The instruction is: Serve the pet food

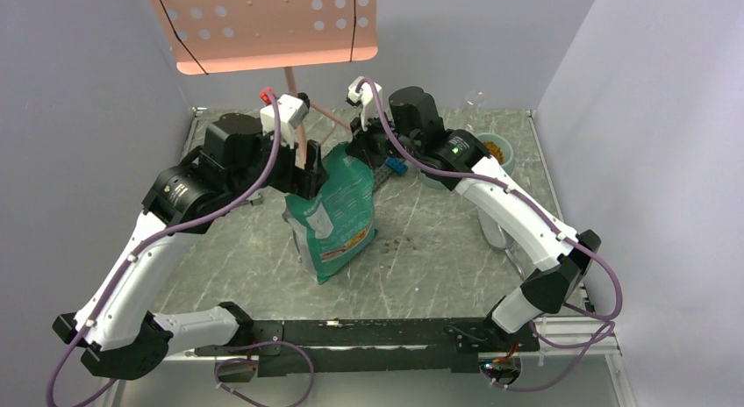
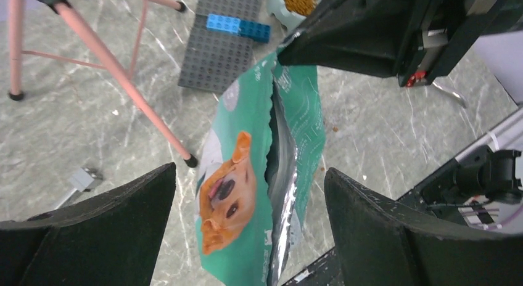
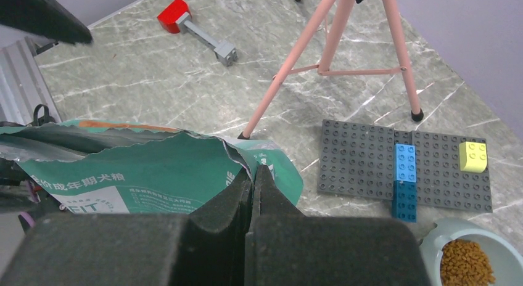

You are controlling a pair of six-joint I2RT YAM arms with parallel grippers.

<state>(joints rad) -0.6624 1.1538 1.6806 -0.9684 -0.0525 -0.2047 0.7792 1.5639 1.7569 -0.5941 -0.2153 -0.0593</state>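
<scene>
- Now the right claw [image 3: 253, 175] is pinched shut on the torn rim of the bag [image 3: 154, 175].
- Left claw [image 2: 248, 172] gapes wide, with the bag between its fingers, seemingly untouched.
- Grip first, then tip toward the kibble [image 3: 467, 261] right of the shut claw.

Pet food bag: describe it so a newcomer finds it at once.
On the grey marbled table, look at the middle. The bag stands there, its torn top pinched by the right gripper. It alone is teal, printed with a golden dog.

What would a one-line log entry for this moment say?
right gripper: shut on torn top of teal-green foil dog-print bag | left gripper: open, not gripping | brown kibble pellets: in pale blue-grey bowl
</scene>
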